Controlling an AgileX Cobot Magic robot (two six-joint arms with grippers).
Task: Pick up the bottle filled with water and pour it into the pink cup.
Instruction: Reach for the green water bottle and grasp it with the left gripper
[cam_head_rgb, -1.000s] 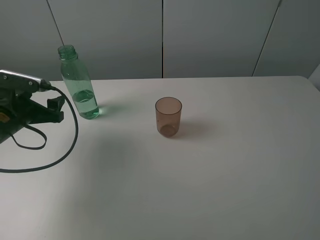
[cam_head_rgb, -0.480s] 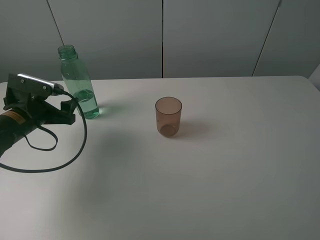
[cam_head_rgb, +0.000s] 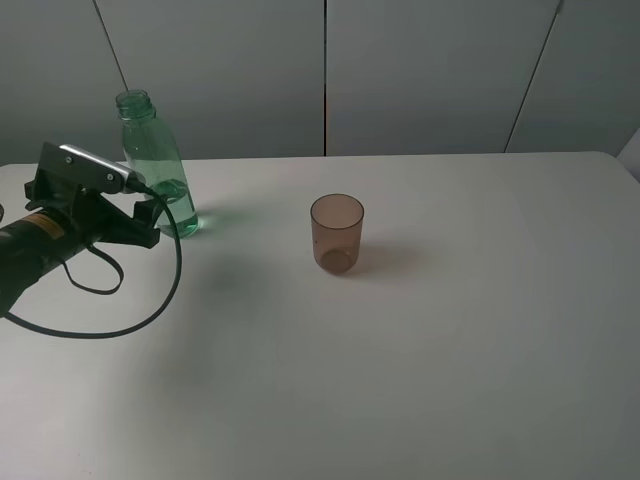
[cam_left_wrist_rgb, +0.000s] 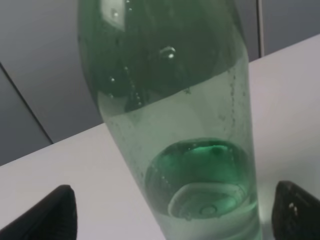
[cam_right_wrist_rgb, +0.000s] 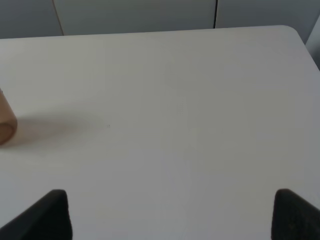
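Note:
The green bottle (cam_head_rgb: 158, 165) stands upright at the table's far left, uncapped, with water in its lower part. My left gripper (cam_head_rgb: 148, 220) is open just to the left of the bottle's base. In the left wrist view the bottle (cam_left_wrist_rgb: 175, 125) fills the picture, close in front of the open gripper (cam_left_wrist_rgb: 175, 220), whose dark fingertips (cam_left_wrist_rgb: 55, 215) show at both lower corners. The pink cup (cam_head_rgb: 337, 233) stands upright and empty near the table's middle. Its edge shows in the right wrist view (cam_right_wrist_rgb: 6, 122). My right gripper (cam_right_wrist_rgb: 172, 217) is open and empty above bare table.
The white table (cam_head_rgb: 450, 330) ends at a grey panelled wall (cam_head_rgb: 420, 70) behind the bottle. A black cable (cam_head_rgb: 120, 325) loops from the left arm over the table's left side. The right arm is out of the exterior high view.
My left gripper has moved right across the table and now sits right beside the bottle's base. The bottle and the cup have not moved.

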